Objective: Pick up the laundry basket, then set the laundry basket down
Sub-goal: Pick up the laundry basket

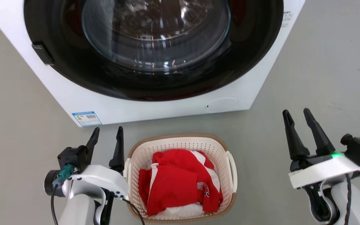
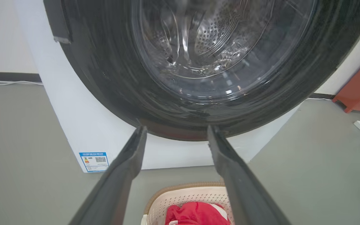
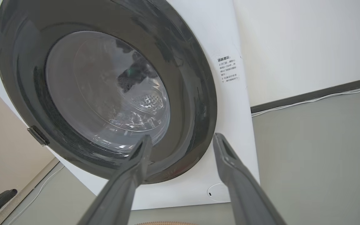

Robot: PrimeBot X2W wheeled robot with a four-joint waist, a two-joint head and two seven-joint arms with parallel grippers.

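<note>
Basket [image 1: 177,137]: on the floor [image 1: 317,62] just before the washer [image 1: 167,107], between my pincers, red cloth [image 1: 173,182] heaped inside.
Left pincer [image 1: 108,128]: wide open, empty, just beside the left handle [image 1: 127,169].
Right pincer [image 1: 296,111]: wide open, empty, well apart from the right handle [image 1: 232,170].
Risk, tilt: if one side grips first, I judge the basket tips and the cloth spills.
Risk, slip: thin handles may slide off my fingers.
Risk, washer: lifting forward could knock it.

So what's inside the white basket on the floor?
The laundry basket holds a crumpled red garment with white stripes, lying on white cloth. The clothes cover the basket's bottom, so anything underneath is hidden.
</note>
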